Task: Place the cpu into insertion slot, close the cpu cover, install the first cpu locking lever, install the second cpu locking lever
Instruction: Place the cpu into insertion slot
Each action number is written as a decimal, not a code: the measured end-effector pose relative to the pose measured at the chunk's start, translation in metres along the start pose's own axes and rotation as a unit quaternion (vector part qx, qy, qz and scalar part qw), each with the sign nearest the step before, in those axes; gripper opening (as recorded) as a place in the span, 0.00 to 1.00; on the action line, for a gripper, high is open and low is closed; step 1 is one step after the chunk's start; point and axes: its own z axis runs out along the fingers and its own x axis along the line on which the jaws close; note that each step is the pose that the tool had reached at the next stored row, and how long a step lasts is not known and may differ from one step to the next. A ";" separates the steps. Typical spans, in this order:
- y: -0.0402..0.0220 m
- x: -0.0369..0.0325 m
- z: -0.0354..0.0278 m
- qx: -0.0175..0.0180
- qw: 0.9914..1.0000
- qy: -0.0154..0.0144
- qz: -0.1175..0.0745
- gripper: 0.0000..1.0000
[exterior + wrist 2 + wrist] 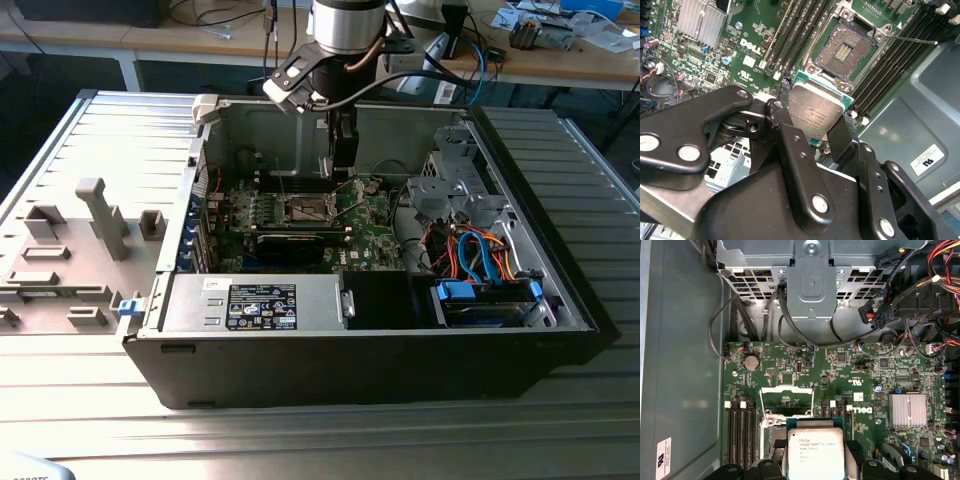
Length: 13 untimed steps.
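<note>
My gripper (pixel 812 127) is shut on the cpu (pixel 815 111), a flat silver-faced chip with a green edge, pinched by two opposite sides between black fingers (pixel 786 137). The chip hangs just above and beside the insertion slot (pixel 846 50), whose dark pin field lies bare. In the first wrist view the cpu (pixel 813 452) covers part of the insertion slot (pixel 774 434), and the cpu cover (pixel 785 389) stands swung open beyond it. A thin locking lever (pixel 912 39) sticks out sideways, released. In the exterior view the gripper (pixel 343 168) reaches down into the case over the slot (pixel 304 209).
Memory slots (pixel 795 35) flank the socket on both sides. A finned heatsink (pixel 908 410) sits on the board. A metal drive cage (pixel 810 280) with cables stands at the board's edge. The silver-grey power-supply box (pixel 262 305) lies along the case's front.
</note>
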 end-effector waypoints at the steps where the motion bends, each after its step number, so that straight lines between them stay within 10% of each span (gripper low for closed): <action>1: 0.0000 0.0000 0.0001 0.000 1.000 0.000 0.000 0.55; 4: -0.0001 0.0000 0.0005 0.000 1.000 0.000 0.000 0.55; 6: -0.0007 0.0003 0.0135 0.000 1.000 0.000 0.000 0.55; 13: -0.0018 0.0004 0.0146 0.000 1.000 0.000 0.000 0.55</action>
